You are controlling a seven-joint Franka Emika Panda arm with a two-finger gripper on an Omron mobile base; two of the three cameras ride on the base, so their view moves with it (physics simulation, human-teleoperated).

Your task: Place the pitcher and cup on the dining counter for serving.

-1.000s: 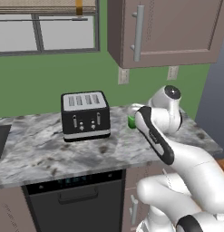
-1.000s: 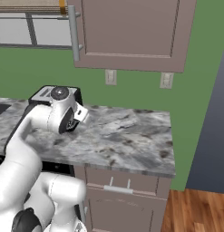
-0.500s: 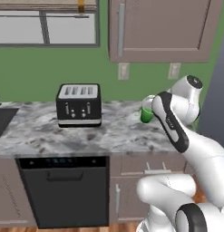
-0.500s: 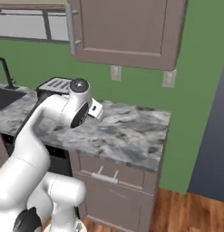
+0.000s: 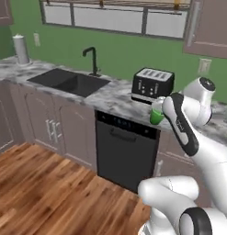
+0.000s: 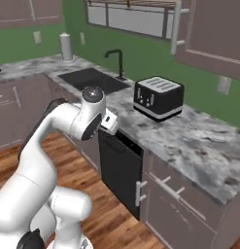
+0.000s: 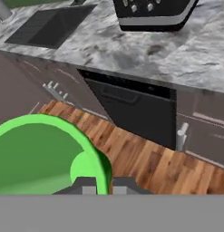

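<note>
Base turned; cup in gripper.

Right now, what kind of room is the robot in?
A rendered home kitchen: marbled counter with sink and black faucet, a toaster, and a dishwasher underneath. The gripper carries the cup.

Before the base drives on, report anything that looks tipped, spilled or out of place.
Nothing stands out. The cup is carried at the claw, off the counter and over the wood floor, and looks empty in the hand view. The toaster sits upright on the wall counter; no spill shows.
</note>
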